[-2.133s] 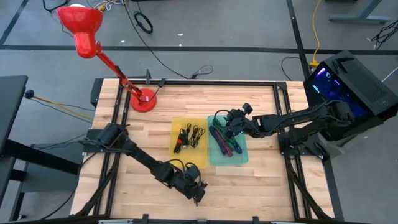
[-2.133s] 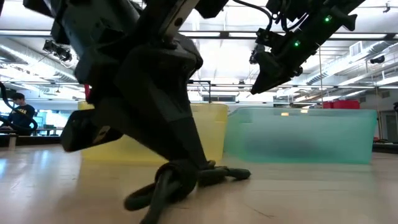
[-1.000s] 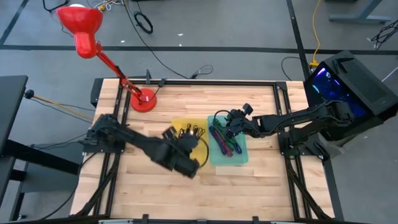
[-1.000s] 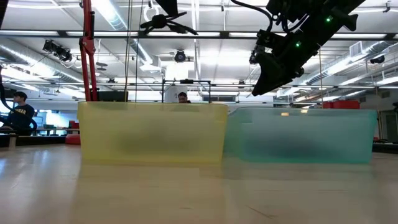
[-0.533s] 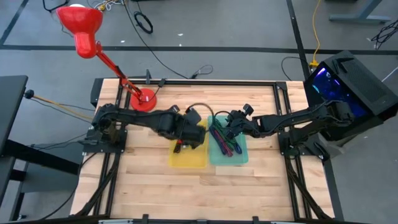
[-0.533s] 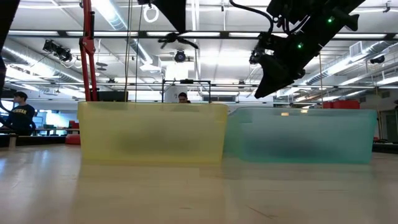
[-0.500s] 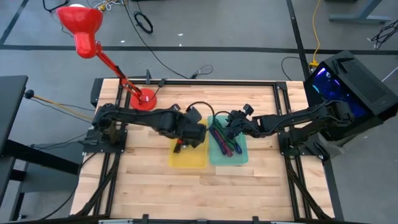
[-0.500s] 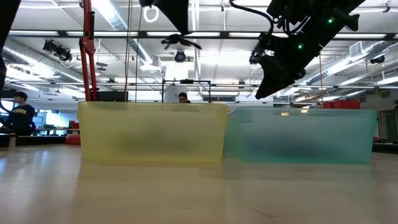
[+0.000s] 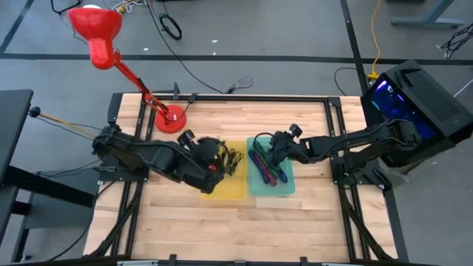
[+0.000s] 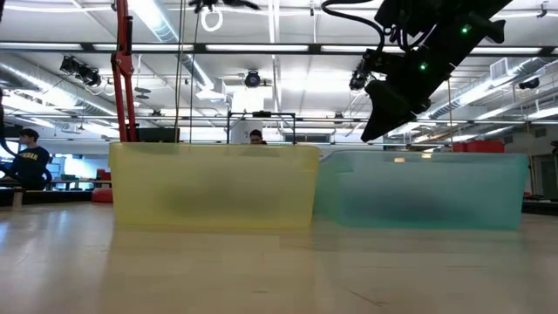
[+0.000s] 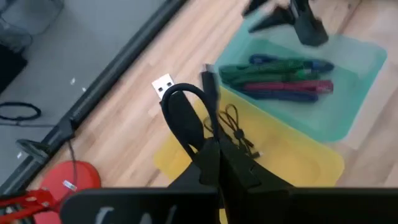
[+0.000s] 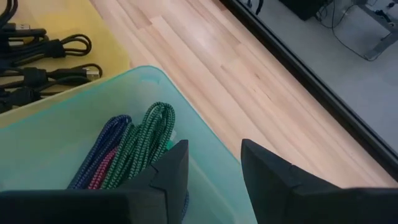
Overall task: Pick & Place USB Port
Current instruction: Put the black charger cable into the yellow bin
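My left gripper [image 11: 215, 149] hovers over the yellow tray [image 9: 235, 191] and is shut on a coiled black USB cable [image 11: 185, 112]. The cable's silver plug [image 11: 163, 84] sticks out beyond the loop. More black cables [image 9: 232, 159] lie in the yellow tray. My right gripper [image 12: 214, 169] is open above the teal tray [image 9: 288, 185], which holds green, blue and pink braided cables [image 12: 127, 149]. In the low view only the right gripper [image 10: 390, 98] shows, above both trays. My left gripper pinches the black cable's bundled strands [image 11: 209, 138] between its two fingers, where the loop closes. The fingers come from above, slanting down toward the trays. The loop and both plugs stand out past the fingertips, lifted clear above the yellow tray.
A red desk lamp stands with its base [image 9: 171, 120] near the table's far left. The two trays sit side by side at mid-table. Bare wood [image 9: 281, 229] stretches along the near edge. A dark monitor [image 9: 421, 96] stands off the right side.
My left gripper carried the black cable from over the near part of the table toward the far edge, until it was above the yellow tray. It then drew back slightly toward the left and near side. It stayed shut on the cable throughout.
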Motion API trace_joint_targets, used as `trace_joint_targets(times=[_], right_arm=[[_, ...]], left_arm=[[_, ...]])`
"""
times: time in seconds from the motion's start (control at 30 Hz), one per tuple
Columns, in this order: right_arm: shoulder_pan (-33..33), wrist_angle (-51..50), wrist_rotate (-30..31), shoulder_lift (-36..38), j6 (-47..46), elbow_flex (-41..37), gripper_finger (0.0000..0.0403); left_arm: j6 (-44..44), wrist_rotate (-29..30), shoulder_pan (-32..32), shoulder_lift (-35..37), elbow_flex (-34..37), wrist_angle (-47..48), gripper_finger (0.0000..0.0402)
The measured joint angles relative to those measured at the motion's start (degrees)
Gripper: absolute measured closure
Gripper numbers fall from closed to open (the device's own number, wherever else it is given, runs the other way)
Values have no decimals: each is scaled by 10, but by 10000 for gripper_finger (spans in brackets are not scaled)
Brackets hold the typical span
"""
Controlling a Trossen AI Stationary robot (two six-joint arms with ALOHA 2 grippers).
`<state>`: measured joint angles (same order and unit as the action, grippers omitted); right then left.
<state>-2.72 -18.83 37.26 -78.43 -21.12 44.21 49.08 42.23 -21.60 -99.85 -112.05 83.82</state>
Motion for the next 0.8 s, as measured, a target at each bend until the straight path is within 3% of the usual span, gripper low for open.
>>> trace_joint_targets(times=[0.2, 0.37, 0.47, 0.63, 0.7, 0.8], right_arm=[[0, 4, -5, 0, 4, 0, 252], [-1, 2, -13, 0, 4, 0, 252], [-1, 2, -13, 0, 7, 0, 252], [0, 3, -8, 0, 15, 0, 252], [0, 8, -8, 0, 9, 0, 252], [-1, 12, -9, 0, 7, 0, 252]], left_arm=[[6, 13, -30, 16, 29, 1, 401], [116, 1, -34, 90, 194, -7, 401], [111, -7, -39, 161, 305, -140, 401], [-100, -39, -27, 260, 443, -467, 401], [-122, -64, -3, 280, 494, -523, 401], [-87, -77, 37, 288, 559, -538, 401]])
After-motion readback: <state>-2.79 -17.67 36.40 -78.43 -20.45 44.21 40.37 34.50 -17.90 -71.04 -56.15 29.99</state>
